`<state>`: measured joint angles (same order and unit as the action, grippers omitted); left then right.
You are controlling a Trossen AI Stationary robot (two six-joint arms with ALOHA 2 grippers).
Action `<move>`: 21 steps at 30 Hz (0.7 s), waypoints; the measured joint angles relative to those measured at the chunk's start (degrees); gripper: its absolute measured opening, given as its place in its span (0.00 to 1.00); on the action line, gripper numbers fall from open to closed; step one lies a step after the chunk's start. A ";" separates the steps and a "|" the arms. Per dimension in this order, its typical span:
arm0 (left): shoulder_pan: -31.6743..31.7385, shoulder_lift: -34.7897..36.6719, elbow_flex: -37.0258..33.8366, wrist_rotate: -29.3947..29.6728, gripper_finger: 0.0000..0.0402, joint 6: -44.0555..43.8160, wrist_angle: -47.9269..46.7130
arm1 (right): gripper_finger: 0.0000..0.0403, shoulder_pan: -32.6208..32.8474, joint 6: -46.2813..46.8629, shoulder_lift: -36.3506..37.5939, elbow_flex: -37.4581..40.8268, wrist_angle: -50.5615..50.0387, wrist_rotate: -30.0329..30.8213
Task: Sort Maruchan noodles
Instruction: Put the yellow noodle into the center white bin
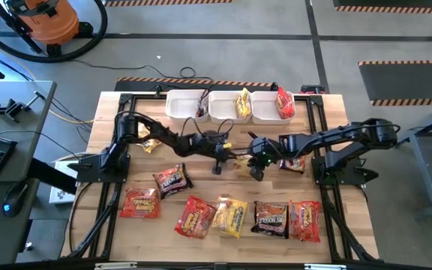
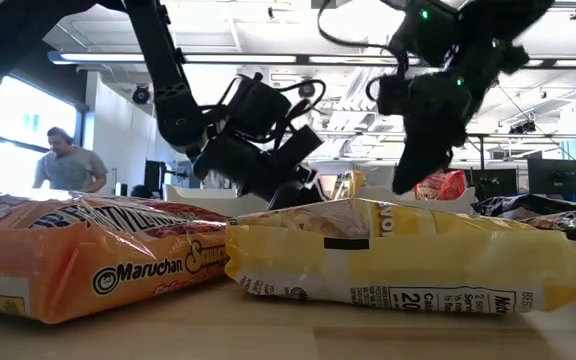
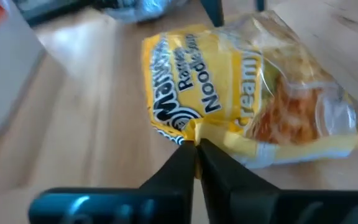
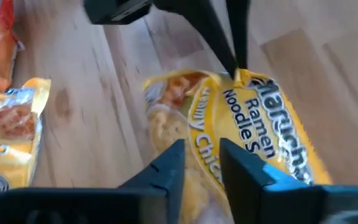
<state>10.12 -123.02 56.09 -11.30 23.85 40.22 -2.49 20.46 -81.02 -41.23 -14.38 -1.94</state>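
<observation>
A yellow Maruchan noodle packet (image 3: 229,93) lies at the table's middle (image 1: 240,159), between my two grippers. My left gripper (image 3: 196,144) has come from the table's left and is shut on the packet's edge. My right gripper (image 4: 201,163) hangs over the packet's other half (image 4: 247,130), coming from the table's right, its fingers a little apart. Several more packets, red, yellow and dark brown, lie flat in a row near the front edge (image 1: 229,215). A yellow one (image 1: 151,145) lies under the left arm and a dark one (image 1: 292,161) under the right arm. My left gripper pinches the yellow packet's crimped edge (image 3: 194,132) between its two fingertips. The fingers slant down at it from the table's left. The rest of the packet lies on the wood. My right gripper's fingers (image 4: 173,163) stand over the packet; whether they touch it, I cannot tell.
Three white bins stand in a row at the far edge; the middle one (image 1: 223,112) holds a yellow packet (image 1: 243,103) and the right one (image 1: 265,114) a red one (image 1: 284,101). In the low view an orange packet (image 2: 88,265) and a yellow one (image 2: 398,260) fill the foreground.
</observation>
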 joint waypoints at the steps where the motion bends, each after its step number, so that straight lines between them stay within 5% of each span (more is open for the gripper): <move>1: 0.01 0.09 -0.01 0.05 0.02 0.76 0.54 | 0.26 -0.17 -1.33 0.49 -1.26 -2.77 0.51; 5: -0.37 0.31 -0.03 0.14 0.01 4.98 3.52 | 0.41 -1.76 -7.15 1.87 -6.14 -12.00 1.09; 11: -2.04 0.42 0.01 0.03 0.00 9.99 8.35 | 0.57 -8.13 -13.51 1.97 -8.18 -15.34 -11.49; 21: -3.14 1.34 0.04 0.47 0.00 10.98 10.33 | 0.62 -19.19 -17.86 0.91 -4.02 -14.58 -30.21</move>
<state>6.98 -121.68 56.13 -10.83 34.83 50.54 -21.68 2.60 -80.10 -45.24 -28.96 -32.15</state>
